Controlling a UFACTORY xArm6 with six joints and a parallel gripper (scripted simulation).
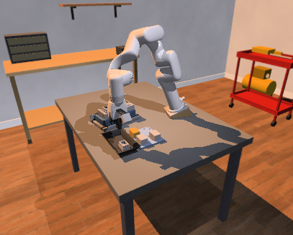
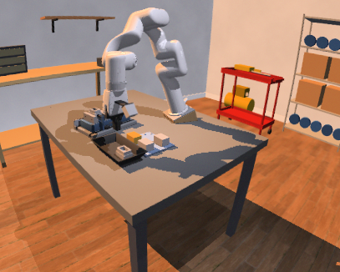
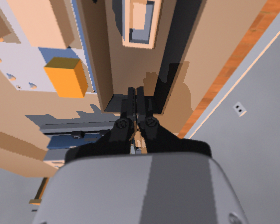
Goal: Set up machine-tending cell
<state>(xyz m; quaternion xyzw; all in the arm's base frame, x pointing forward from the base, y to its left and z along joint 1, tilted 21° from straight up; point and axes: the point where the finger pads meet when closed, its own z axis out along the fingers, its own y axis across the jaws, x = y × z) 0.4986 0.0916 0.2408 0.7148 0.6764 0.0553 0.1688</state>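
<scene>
One finished part (image 1: pixel 124 145) lies in the black outfeed tray (image 1: pixel 114 149), pocket up and flat as far as the top view shows, and nothing else is visible in that tray. Beside it, the infeed plate (image 1: pixel 160 141) carries two pale aluminium blanks (image 1: pixel 155 135) and one brass blank (image 1: pixel 134 132), each standing apart from the others. The gripper (image 3: pixel 136 98) hangs low at the near end of the vise (image 1: pixel 98 118), right by the tray's far wall, with its jaws pressed together and nothing between them. Whether the vise's opening already holds a blank cannot be told, since the arm hides it in both room views and the wrist view shows only the vise's edge. Judging by this pose, the step in hand seems to be a nudge or a check at the vise with closed jaws; doing it well calls for slow, level travel, keeping the fingertips off the tray wall and the surface (image 1: pixel 191 144). If a blank is yet to be fetched, the arm should rise straight up first, then spread the jaws above an aluminium blank, not the brass one.
</scene>
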